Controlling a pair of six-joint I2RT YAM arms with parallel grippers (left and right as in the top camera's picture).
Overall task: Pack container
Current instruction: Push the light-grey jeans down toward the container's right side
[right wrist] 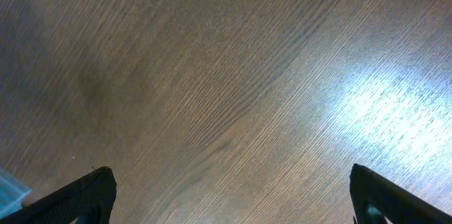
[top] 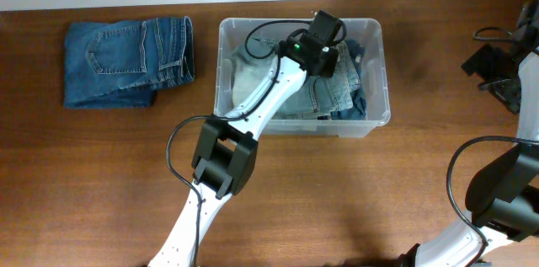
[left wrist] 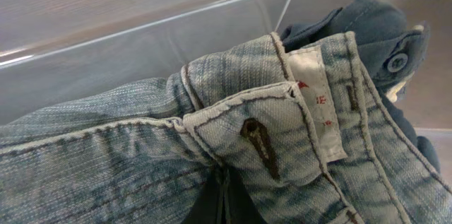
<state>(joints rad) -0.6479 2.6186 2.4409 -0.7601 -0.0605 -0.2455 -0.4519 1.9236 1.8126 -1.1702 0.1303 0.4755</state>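
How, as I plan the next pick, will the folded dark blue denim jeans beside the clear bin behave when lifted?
Probably floppy: the folded dark blue denim jeans lie in soft layers; a pinch may unfold them. Likely heavyish, being denim. Lying flat, they'd hardly roll.

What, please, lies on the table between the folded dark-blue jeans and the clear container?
Nothing: the overhead view shows only bare wooden tabletop between the folded jeans and the container.

Blocked above the container at mid far edge by the left arm slanting in from the near edge; packed inside with denim. Narrow bare tabletop between it and folded jeans toward far left corner. Wide open along near edge up to the right arm.
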